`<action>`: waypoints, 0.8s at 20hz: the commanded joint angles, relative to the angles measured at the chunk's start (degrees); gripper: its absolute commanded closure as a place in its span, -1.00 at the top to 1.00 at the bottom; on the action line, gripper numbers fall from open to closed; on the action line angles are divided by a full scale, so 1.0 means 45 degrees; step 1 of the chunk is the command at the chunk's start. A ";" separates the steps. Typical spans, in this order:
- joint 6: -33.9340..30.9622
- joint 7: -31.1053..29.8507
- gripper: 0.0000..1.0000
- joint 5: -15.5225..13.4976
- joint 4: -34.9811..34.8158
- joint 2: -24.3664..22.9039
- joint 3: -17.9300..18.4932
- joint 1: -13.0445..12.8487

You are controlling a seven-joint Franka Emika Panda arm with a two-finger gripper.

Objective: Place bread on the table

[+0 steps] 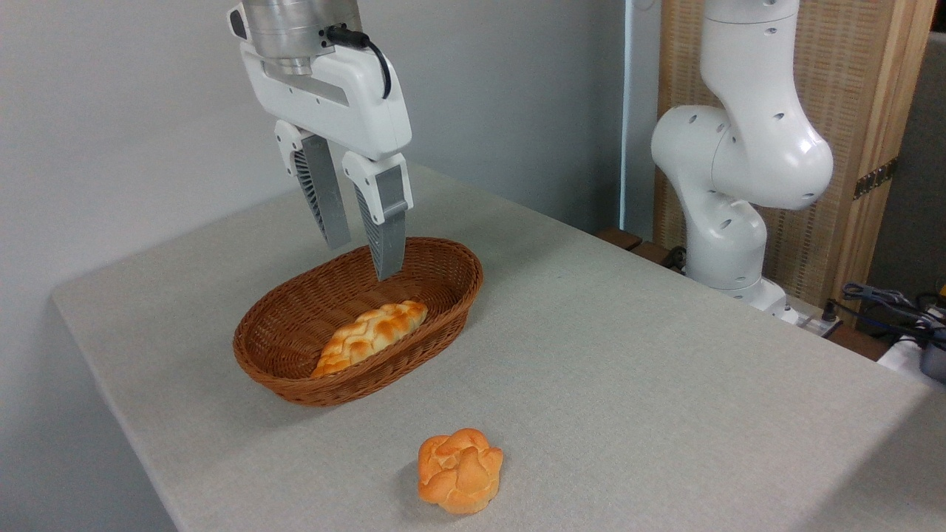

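Camera view: gripper (pixel 363 260) hangs empty w/ fingers apart, above the basket's (pixel 451 255) rear half. Bread (pixel 371 335) lies inside, not yet on table (pixel 628 355). Prob. light, soft, squashy; pinch across the braided middle, gently.

A brown basket (pixel 443 277) is oval and woven. A small round orange bun (pixel 460 471) lies alone, near the front and apart from the basket. A wooden screen (pixel 850 89) stands at the back right. Some cables (pixel 887 299) lie low at the far right.
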 commanded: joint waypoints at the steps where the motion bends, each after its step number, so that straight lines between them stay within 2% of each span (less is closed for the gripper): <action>1: 0.0126 0.0056 1.00 -0.0154 -0.0430 -0.0265 -0.0061 -0.0017; 3: 0.0729 0.0056 1.00 -0.0466 -0.1071 -0.0634 -0.0372 -0.0017; 5: 0.1511 0.0037 1.00 -0.0487 -0.2027 -0.1084 -0.0548 -0.0017; 7: 0.2000 -0.0060 1.00 -0.0506 -0.2693 -0.1183 -0.1094 -0.0017; 9: 0.2701 -0.0120 1.00 -0.0914 -0.3356 -0.1377 -0.1465 -0.0017; 11: 0.3599 -0.0120 1.00 -0.1189 -0.4157 -0.1612 -0.1506 -0.0056; 16: 0.5338 -0.0120 1.00 -0.1190 -0.5661 -0.1535 -0.1526 -0.0466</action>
